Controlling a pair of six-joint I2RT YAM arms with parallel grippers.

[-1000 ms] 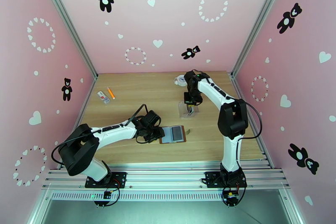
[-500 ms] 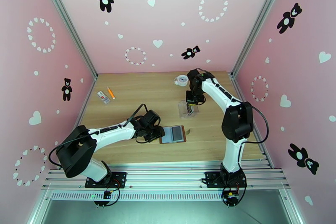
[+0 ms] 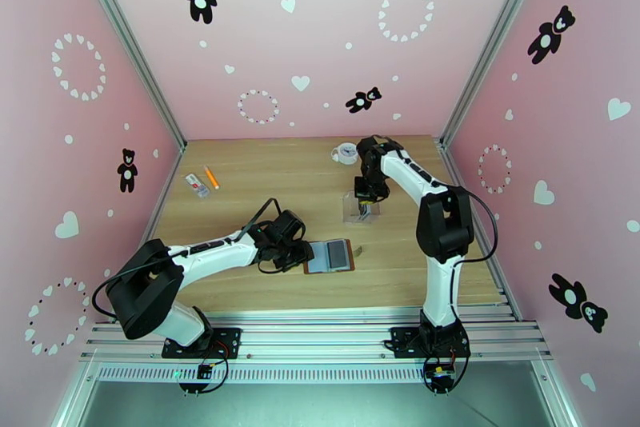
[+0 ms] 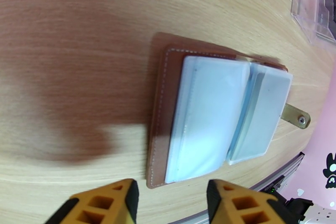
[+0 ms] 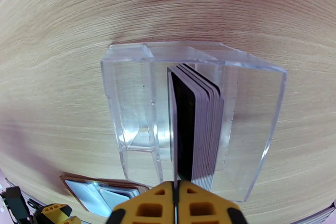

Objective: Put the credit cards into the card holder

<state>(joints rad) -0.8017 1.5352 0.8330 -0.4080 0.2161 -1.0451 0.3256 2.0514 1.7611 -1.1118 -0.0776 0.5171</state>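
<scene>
- Standing on edge in a clear plastic stand (image 5: 252, 128), the credit cards (image 5: 197, 128) sit right of the table's (image 3: 264, 181) centre.
- The right gripper (image 5: 175, 195) hangs over them, fingers almost together about the front card's edge; whether they clamp it I cannot tell.
- The card holder (image 4: 161, 115) lies open, near-left of the stand.
- The left gripper (image 4: 172, 197) is at its left edge, fingers apart.

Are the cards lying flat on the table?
No, the credit cards stand on edge inside a clear plastic stand on the table.
</scene>
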